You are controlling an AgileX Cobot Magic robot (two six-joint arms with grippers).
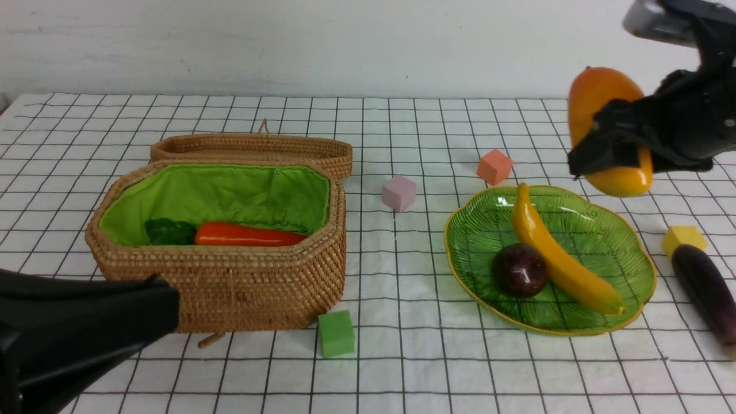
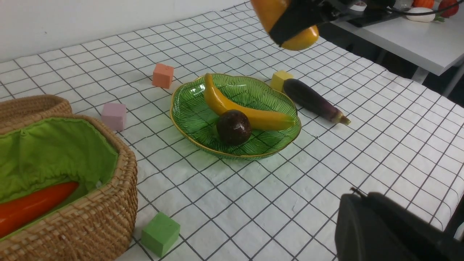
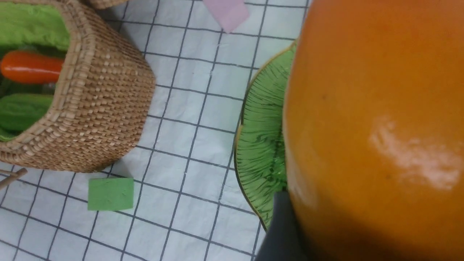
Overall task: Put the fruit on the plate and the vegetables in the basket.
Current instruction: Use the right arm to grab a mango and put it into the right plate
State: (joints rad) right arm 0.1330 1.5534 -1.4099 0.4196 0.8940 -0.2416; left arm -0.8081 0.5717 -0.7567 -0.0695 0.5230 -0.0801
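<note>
Three toy fruits show: one banana (image 1: pixel 560 261), one dark maroon ball (image 1: pixel 519 270) and one mango (image 1: pixel 598 98). Two vegetables are plain to see, one carrot (image 1: pixel 247 234) and one eggplant (image 1: pixel 704 290); a green lump (image 3: pixel 20 110) beside the carrot may be a third, but it is hard to tell. Four foam cubes sit on the worktop (image 1: pixel 402 368): a salmon cube (image 1: pixel 494 167), a lilac cube (image 1: pixel 398 192), a green cube (image 1: pixel 336 333) and a yellow cube (image 1: pixel 682 238). There is one plate (image 1: pixel 598 224) and one basket (image 1: pixel 230 287).

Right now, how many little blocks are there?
4: pink block between basket and plate, orange block behind plate, green block in front of basket, yellow block by eggplant. Basket may hide more.
</note>
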